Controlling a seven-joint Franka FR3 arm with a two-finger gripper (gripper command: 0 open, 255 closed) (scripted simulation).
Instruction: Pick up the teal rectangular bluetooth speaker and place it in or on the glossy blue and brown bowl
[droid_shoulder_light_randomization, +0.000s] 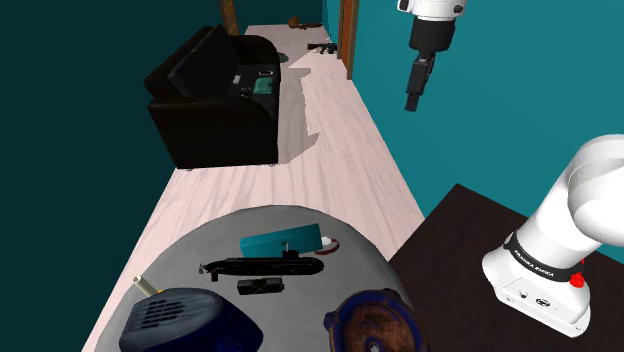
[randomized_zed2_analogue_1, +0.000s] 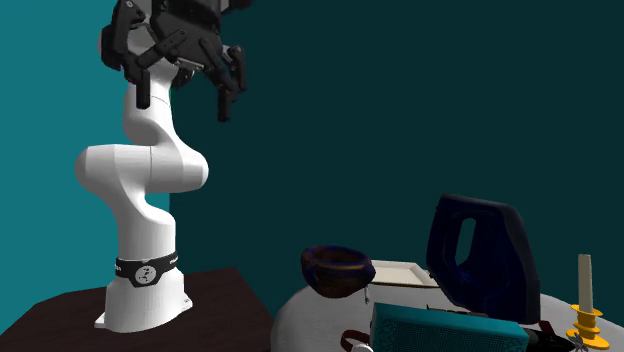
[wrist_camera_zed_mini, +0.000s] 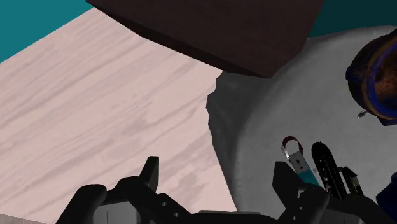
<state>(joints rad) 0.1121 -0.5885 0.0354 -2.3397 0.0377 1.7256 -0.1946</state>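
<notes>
The teal rectangular speaker (droid_shoulder_light_randomization: 283, 241) lies on the round grey table (droid_shoulder_light_randomization: 205, 245), and its perforated end faces the second exterior view (randomized_zed2_analogue_1: 450, 330). A glossy blue and brown bowl (droid_shoulder_light_randomization: 372, 322) stands near the table's front edge, close to the stand; it also appears as bowl (randomized_zed2_analogue_1: 338, 270) and bowl (wrist_camera_zed_mini: 375, 76). My gripper (droid_shoulder_light_randomization: 415, 85) hangs high in the air, far above the floor beside the table, open and empty. In the second exterior view the gripper (randomized_zed2_analogue_1: 185, 92) has its fingers spread. From the wrist, the gripper (wrist_camera_zed_mini: 216, 175) looks down at the floor, with a sliver of speaker (wrist_camera_zed_mini: 308, 174) off to the side.
A long black object (droid_shoulder_light_randomization: 262, 267) and a small black piece (droid_shoulder_light_randomization: 260, 286) lie between speaker and front edge. A large dark blue object (droid_shoulder_light_randomization: 180, 320) and a candle (randomized_zed2_analogue_1: 585, 300) stand on the table. A black sofa (droid_shoulder_light_randomization: 215, 100) sits farther back. The dark brown stand (wrist_camera_zed_mini: 216, 32) borders the table.
</notes>
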